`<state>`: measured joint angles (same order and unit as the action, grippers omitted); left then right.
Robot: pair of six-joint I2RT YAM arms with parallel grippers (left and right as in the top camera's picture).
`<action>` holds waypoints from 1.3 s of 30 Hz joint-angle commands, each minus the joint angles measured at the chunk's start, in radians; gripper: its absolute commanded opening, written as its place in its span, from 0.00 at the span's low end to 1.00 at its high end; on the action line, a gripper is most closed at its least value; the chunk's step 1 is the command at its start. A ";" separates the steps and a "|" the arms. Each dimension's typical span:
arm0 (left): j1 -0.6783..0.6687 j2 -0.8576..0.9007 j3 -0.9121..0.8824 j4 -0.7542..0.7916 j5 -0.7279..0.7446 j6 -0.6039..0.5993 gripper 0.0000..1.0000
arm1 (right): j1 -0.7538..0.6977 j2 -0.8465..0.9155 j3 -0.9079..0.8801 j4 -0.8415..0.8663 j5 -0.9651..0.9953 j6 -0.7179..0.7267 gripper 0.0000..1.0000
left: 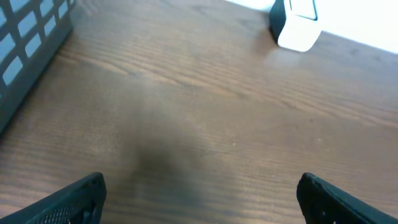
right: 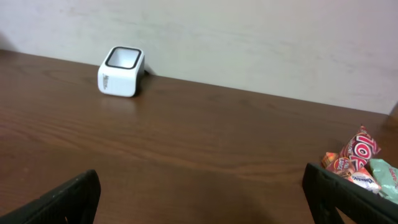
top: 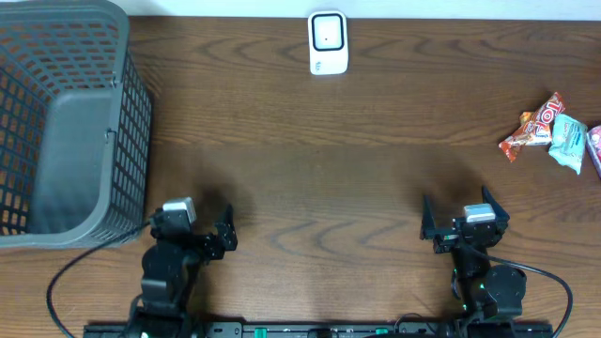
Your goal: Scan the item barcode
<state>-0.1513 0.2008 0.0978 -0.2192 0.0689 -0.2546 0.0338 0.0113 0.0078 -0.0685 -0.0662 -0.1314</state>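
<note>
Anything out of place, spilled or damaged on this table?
Nothing stands out. The scanner stands upright at the far edge, the basket sits left, and the snack packets lie bunched at the right.

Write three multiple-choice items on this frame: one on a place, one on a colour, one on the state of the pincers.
1. Where does the scanner stand?
A. in the basket
B. at the far edge of the table, near its middle
C. among the snacks

2. What colour is the basket?
A. red
B. white
C. grey

3. How do the left pincer and right pincer stand?
A. both open, empty
B. both shut on snacks
C. left shut, right open

Answers:
1 B: the overhead view shows it at the far edge, apart from the basket and the snacks.
2 C: its mesh walls are grey.
3 A: each wrist view shows only bare table between wide-set jaws.
</note>
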 commanded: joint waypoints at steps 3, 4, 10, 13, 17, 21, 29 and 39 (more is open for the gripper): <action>0.005 -0.143 -0.040 0.063 0.005 0.049 0.98 | -0.008 -0.006 -0.002 -0.003 0.005 0.014 0.99; 0.005 -0.150 -0.046 0.087 0.005 0.064 0.98 | -0.008 -0.006 -0.002 -0.003 0.005 0.014 0.99; 0.019 -0.193 -0.094 0.301 -0.002 0.130 0.98 | -0.008 -0.006 -0.002 -0.003 0.005 0.014 0.99; 0.034 -0.200 -0.094 0.355 -0.002 0.177 0.98 | -0.008 -0.006 -0.002 -0.003 0.005 0.014 0.99; 0.053 -0.200 -0.094 0.298 -0.002 0.249 0.98 | -0.008 -0.006 -0.002 -0.003 0.005 0.014 0.99; 0.076 -0.200 -0.094 0.143 -0.004 0.262 0.98 | -0.008 -0.006 -0.002 -0.003 0.005 0.014 0.99; 0.096 -0.200 -0.094 0.148 -0.029 0.262 0.98 | -0.008 -0.006 -0.002 -0.003 0.005 0.014 0.99; 0.096 -0.200 -0.094 0.149 -0.028 0.262 0.98 | -0.008 -0.006 -0.002 -0.003 0.005 0.014 0.99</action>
<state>-0.0605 0.0105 0.0128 -0.0223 0.0532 -0.0025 0.0338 0.0109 0.0071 -0.0677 -0.0643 -0.1314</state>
